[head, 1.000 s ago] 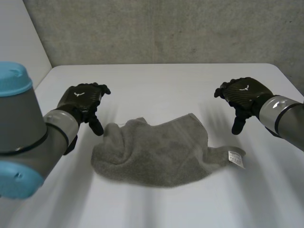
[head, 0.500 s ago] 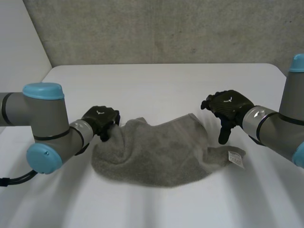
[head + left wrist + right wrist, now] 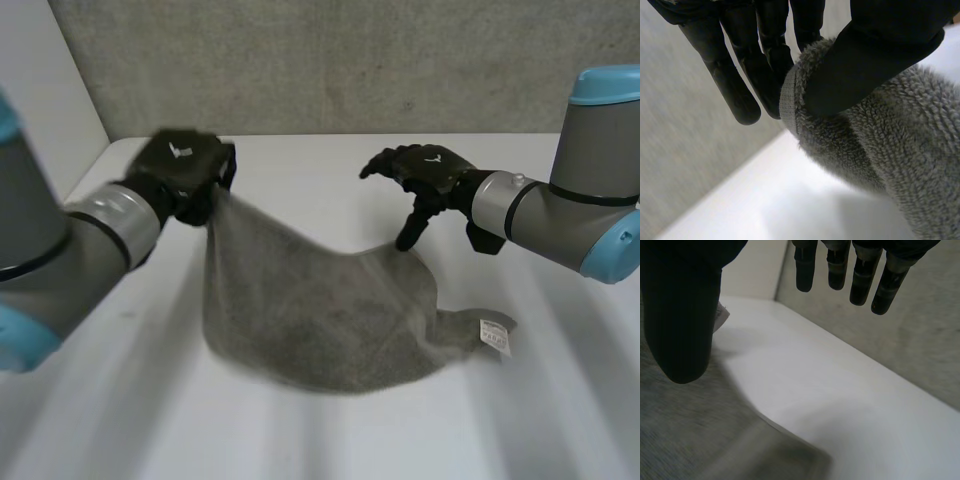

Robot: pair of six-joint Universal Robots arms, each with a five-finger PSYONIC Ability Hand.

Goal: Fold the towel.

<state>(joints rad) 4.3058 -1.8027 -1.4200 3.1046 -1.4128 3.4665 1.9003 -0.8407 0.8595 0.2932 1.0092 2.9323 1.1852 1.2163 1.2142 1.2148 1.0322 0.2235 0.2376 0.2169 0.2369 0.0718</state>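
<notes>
The left hand (image 3: 185,172) is closed on one corner of the grey terry towel (image 3: 320,315) and holds it up above the smooth white surface (image 3: 330,185). In the left wrist view the thumb presses the fluffy, looped pile against the fingers (image 3: 740,97), and the flat woven hem (image 3: 788,102) runs through the pinch. From that corner the cloth hangs in a taut, sloping sheet down to the surface, where the rest lies as a rounded, rumpled mass with soft creases. A narrow tail of the towel reaches out on the right arm's side and ends in a small white label (image 3: 494,334) lying flat. The right hand (image 3: 430,172) hangs over the towel's far edge with its fingers spread and loosely bent, gripping nothing. One finger points down at a raised peak of that edge, but I cannot tell whether it touches. In the right wrist view its blunt black thumb hangs above the towel's nap, and the straight fingers (image 3: 840,267) stand apart from it over bare surface. Behind the surface rises a rough, speckled concrete wall (image 3: 330,60)
</notes>
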